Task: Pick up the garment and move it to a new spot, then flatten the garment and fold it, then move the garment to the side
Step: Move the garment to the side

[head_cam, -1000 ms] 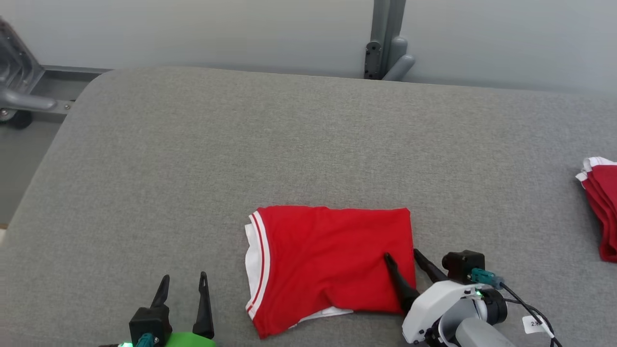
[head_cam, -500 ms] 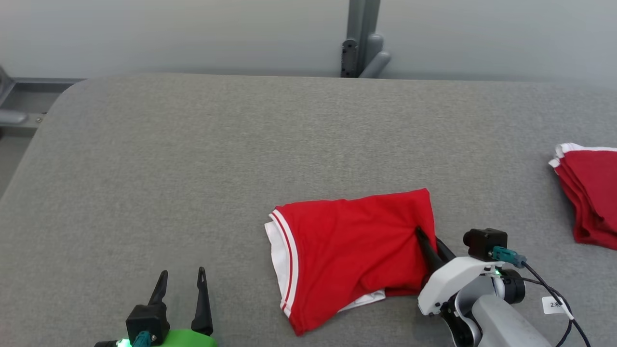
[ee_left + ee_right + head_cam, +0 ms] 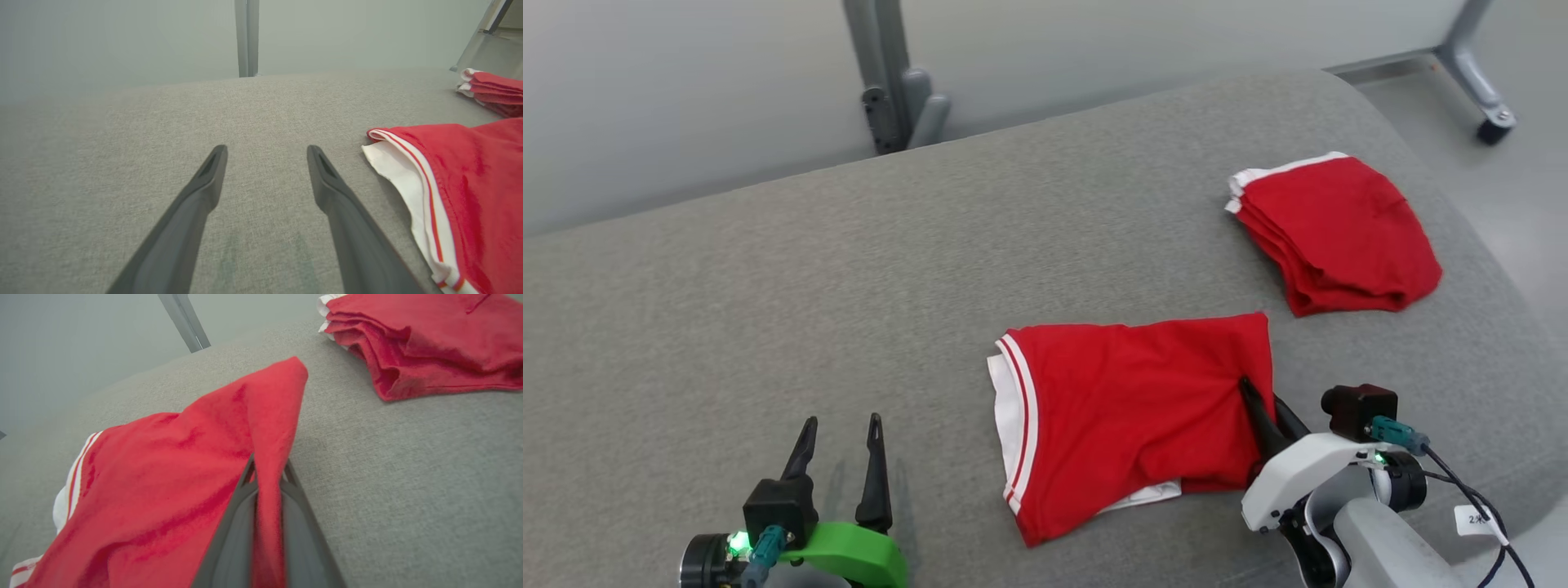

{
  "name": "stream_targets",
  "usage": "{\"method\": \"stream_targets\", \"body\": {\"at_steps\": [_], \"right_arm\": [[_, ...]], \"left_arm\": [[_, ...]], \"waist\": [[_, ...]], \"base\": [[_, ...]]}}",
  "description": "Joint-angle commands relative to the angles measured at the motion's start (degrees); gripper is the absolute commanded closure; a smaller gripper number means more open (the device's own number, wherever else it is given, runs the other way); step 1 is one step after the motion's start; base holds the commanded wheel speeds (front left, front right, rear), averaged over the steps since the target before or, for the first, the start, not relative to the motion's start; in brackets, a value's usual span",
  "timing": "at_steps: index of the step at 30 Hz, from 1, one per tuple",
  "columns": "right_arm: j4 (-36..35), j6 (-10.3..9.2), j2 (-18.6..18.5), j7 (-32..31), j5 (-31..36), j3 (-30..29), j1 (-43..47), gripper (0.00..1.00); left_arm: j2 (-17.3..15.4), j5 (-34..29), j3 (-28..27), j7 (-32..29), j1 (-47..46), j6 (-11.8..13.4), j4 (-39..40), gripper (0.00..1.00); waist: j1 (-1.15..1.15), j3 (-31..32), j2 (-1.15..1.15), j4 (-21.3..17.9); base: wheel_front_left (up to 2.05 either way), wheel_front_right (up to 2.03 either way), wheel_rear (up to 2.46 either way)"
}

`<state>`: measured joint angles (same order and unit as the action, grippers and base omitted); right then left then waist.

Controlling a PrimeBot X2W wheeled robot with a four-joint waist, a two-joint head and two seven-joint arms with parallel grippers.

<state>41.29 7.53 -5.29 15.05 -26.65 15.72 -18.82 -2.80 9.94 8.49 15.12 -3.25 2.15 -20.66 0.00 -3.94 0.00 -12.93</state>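
Room: pale grey wall [image 3: 686, 82] behind the work. A grey metal post [image 3: 882, 73] stands against it at the counter's far edge. Pale floor [image 3: 1535, 229] lies past the counter's right end, with a frame leg on a black castor [image 3: 1494, 131].

Counter [image 3: 768, 310]: grey woven fabric cover, padded look, rounded far right corner.

Garment [image 3: 1135, 400]: red, folded, lying on the near half of the counter, in front of me and a little to my right. A white band with red stripes runs along its left end. A white layer shows under its near edge.

Stack of folded red garments [image 3: 1339, 237]: white trim at its far left corner. It sits beyond and to the right of the garment, apart from it, near the counter's right end.

Right jaws: clamped on the garment's right edge. In the right wrist view a ridge of red cloth runs up between my two fingers [image 3: 233, 539].

Left jaws: apart and holding nothing, over bare counter at near left, well clear of the garment. A green collar [image 3: 849, 555] sits behind them, with a small green light [image 3: 738, 541] lit.

Writing: white tag [image 3: 1476, 519] on the black cable by my right wrist. It begins with "2"; the rest is too small to read.
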Motion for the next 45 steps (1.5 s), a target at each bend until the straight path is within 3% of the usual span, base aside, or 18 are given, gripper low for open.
{"method": "stream_targets", "body": {"at_steps": [1, 9, 18, 25, 31, 32, 33, 34, 39, 45], "right_arm": [[-0.6, -0.1, 0.0, 0.1, -0.1, 0.3, 0.3, 1.0], [-3.3, -0.09, -0.1, 0.1, -0.8, 2.4, -1.5, 1.0], [-4.1, -0.08, -2.2, 0.1, 2.1, 3.4, -15.0, 1.0], [3.7, -0.09, -9.4, 0.1, 7.4, -4.3, -27.3, 1.0], [13.3, -0.1, -15.8, 0.1, 13.2, -11.2, -31.2, 1.0], [16.0, -0.1, -16.7, 0.0, 14.3, -12.6, -31.7, 0.87], [18.7, -0.1, -17.8, -0.1, 15.7, -14.3, -32.2, 0.6], [21.2, -0.1, -18.8, -0.3, 16.9, -15.9, -32.5, 0.0], [26.9, -0.09, -19.5, 0.1, 23.3, -23.7, -31.8, 0.0], [14.4, -0.09, -12.9, 0.1, 27.5, -27.1, -24.6, 0.0]], "left_arm": [[-0.2, -0.7, 0.1, 0.0, -1.0, -0.1, 0.0, 0.0], [-0.3, -1.7, 1.1, 0.0, -2.9, -0.6, -0.1, 0.0], [-0.3, -3.1, 1.7, 0.0, -6.0, -0.4, -1.8, 0.0], [-0.3, -3.7, 2.6, 0.0, -8.1, -0.3, -2.4, 0.0], [-0.3, -3.9, 2.7, 0.0, -8.5, 0.0, -2.2, 0.0], [-0.3, -4.0, 2.6, 0.0, -8.5, 0.1, -2.2, 0.0], [-0.3, -3.9, 2.6, 0.0, -8.6, 0.0, -2.3, 0.0], [-0.3, -3.9, 2.6, 0.0, -8.7, 0.0, -2.3, 0.0], [-0.3, -3.7, 2.4, 0.0, -8.3, 0.4, -2.1, 0.0], [-0.2, -3.0, 1.6, 0.0, -6.6, 0.8, -1.8, 0.0]], "waist": [[0.0, -1.3, 0.0, -11.4], [0.0, -4.0, 0.0, -13.4], [0.0, -9.7, 0.0, -7.6], [0.0, -13.0, 0.0, -0.7], [0.0, -14.2, 0.0, 2.8], [0.0, -14.3, 0.0, 3.3], [0.0, -14.4, 0.0, 3.7], [0.0, -14.4, 0.0, 4.1], [0.0, -13.6, 0.0, 5.0], [0.0, -10.6, 0.0, 5.3]], "base": [[0.0, 0.0, 0.0], [0.0, 0.0, 0.0], [0.0, 0.0, 0.0], [0.0, 0.0, 0.0], [0.0, 0.0, 0.0], [0.0, 0.0, 0.0], [0.0, 0.0, 0.0], [0.0, 0.0, 0.0], [0.0, 0.0, 0.0], [0.0, 0.0, 0.0]]}}
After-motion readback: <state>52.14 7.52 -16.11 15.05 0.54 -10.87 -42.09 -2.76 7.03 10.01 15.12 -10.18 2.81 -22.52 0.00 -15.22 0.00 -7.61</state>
